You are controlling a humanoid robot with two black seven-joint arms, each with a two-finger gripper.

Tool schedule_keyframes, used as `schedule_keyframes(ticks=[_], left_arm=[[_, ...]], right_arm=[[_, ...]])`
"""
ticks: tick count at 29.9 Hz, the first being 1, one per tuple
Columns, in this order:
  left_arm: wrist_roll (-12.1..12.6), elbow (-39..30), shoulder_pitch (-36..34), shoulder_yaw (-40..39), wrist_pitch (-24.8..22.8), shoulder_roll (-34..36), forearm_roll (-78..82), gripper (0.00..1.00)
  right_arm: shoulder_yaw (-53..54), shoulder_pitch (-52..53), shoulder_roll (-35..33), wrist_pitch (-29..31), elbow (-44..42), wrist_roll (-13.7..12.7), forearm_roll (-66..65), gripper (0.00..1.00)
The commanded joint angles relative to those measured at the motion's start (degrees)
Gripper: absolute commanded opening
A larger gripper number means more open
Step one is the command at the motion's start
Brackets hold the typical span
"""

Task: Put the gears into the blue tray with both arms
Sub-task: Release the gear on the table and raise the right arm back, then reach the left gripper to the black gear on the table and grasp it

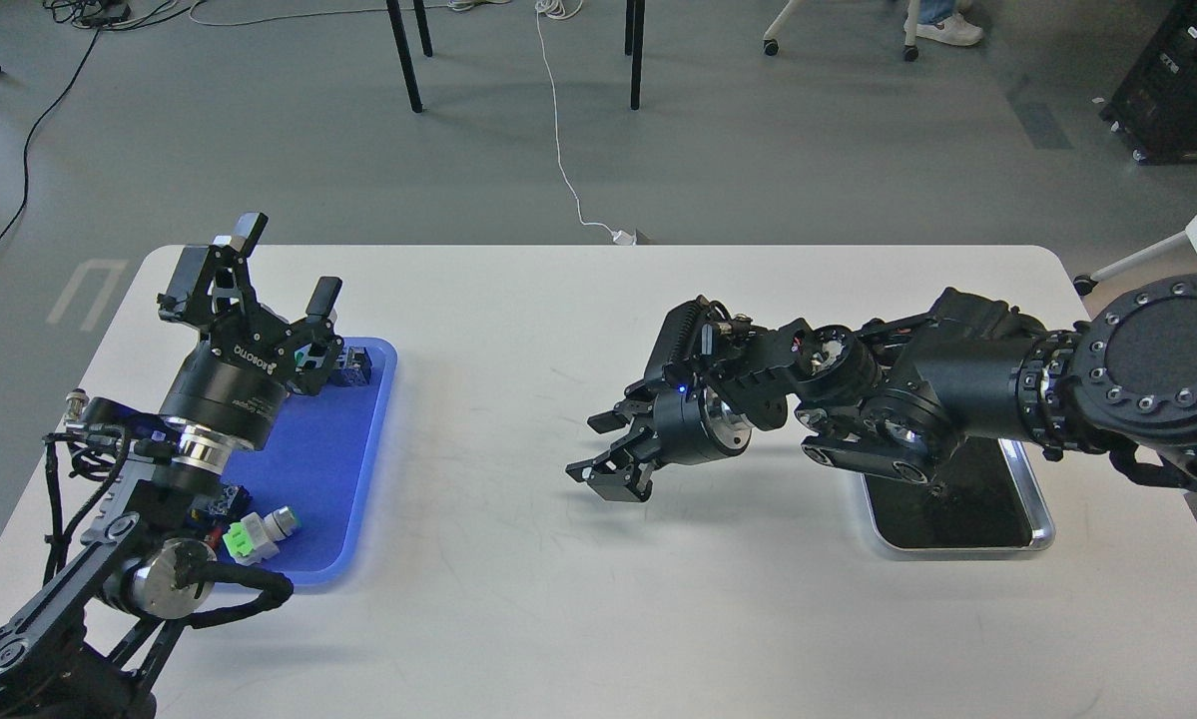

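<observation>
The blue tray lies flat on the left side of the white table. Above the tray's far end, my left gripper points up and away, its two fingers spread wide with nothing between them. My right gripper hangs low over the bare table middle, pointing left toward the blue tray. It is open, and I see nothing between its fingers. No gears can be made out; they are too small or hidden.
A shiny steel tray with a dark inside sits at the right, partly under my right arm. On the blue tray lie a green and white connector and small dark-blue parts. Chair legs and cables are beyond the far edge.
</observation>
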Motion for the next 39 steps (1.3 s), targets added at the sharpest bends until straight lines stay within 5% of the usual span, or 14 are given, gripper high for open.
schedule_keyframes(ticks=[1,8,18,27,34,39], left_arm=[[0.0,0.0,0.0,0.1,-0.2,0.7,0.0,0.99],[0.0,0.0,-0.1,0.4,-0.5,1.4,0.4,0.99],[0.0,-1.4,-1.2,3.9,-3.3,0.9,18.1,0.99],[-2.0,-1.2,-11.2,19.0,-3.4,1.4,53.8,0.99],[-2.0,4.8,-23.4,32.8,-2.6,2.7,82.6,0.99],[-2.0,11.1,-32.9,44.6,0.6,2.1,84.4,0.98]], right_arm=[[9.5,-1.4,-7.6,-0.4,2.8,0.0,5.1,0.96],[38.5,-21.3,-23.6,-0.4,12.5,0.0,16.9,0.97],[79.4,-53.2,-21.3,-0.1,13.2,0.0,26.3,0.98],[82.6,-55.2,-24.1,1.9,11.5,0.0,60.2,0.99],[82.4,-56.1,-24.5,2.6,10.4,0.0,61.5,0.99],[82.3,-56.1,-24.4,2.6,10.4,0.0,61.5,0.99]])
